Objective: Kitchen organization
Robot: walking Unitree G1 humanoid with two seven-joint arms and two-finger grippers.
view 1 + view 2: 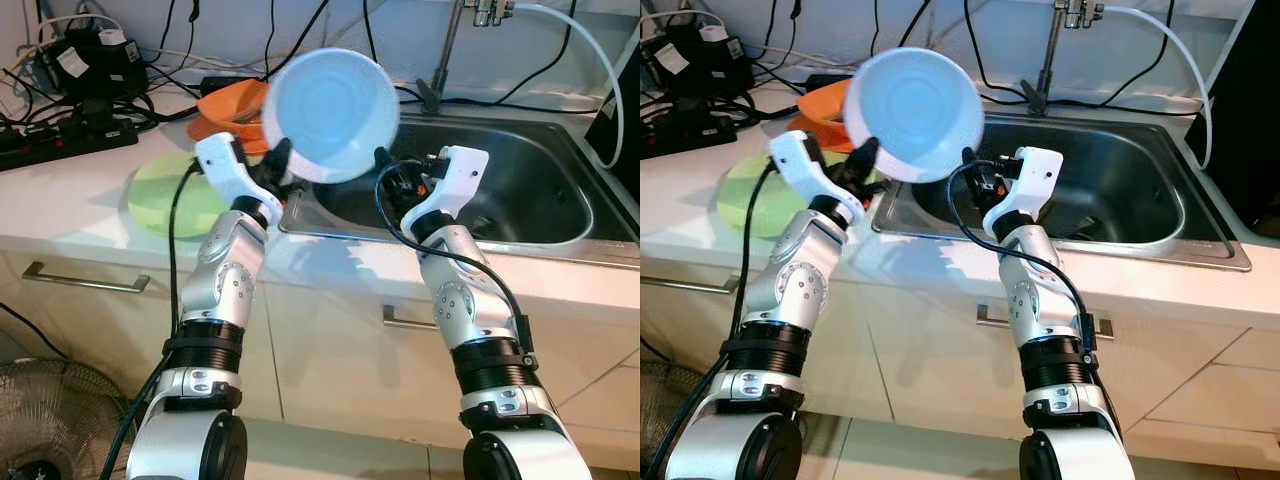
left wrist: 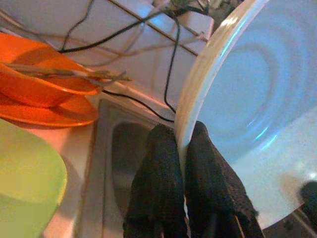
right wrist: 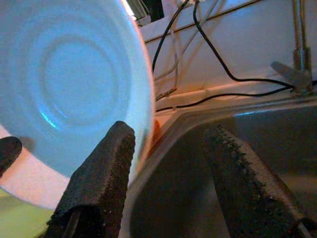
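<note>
A pale blue bowl (image 1: pixel 335 115) is held tilted in the air above the left end of the steel sink (image 1: pixel 520 200), its inside facing me. My left gripper (image 1: pixel 283 160) is shut on its lower left rim; in the left wrist view the two fingers (image 2: pixel 158 168) pinch the bowl (image 2: pixel 257 114) edge. My right gripper (image 1: pixel 395 175) hovers open over the sink just right of the bowl. In the right wrist view the bowl (image 3: pixel 69 84) sits beside one finger (image 3: pixel 106 168), with nothing between the fingers.
A lime green plate (image 1: pixel 165 195) lies on the counter left of the sink, with stacked orange dishes (image 1: pixel 225 108) behind it. The faucet (image 1: pixel 445 60), cables and a power strip (image 1: pixel 60 140) line the back. A fan (image 1: pixel 40 420) stands on the floor at left.
</note>
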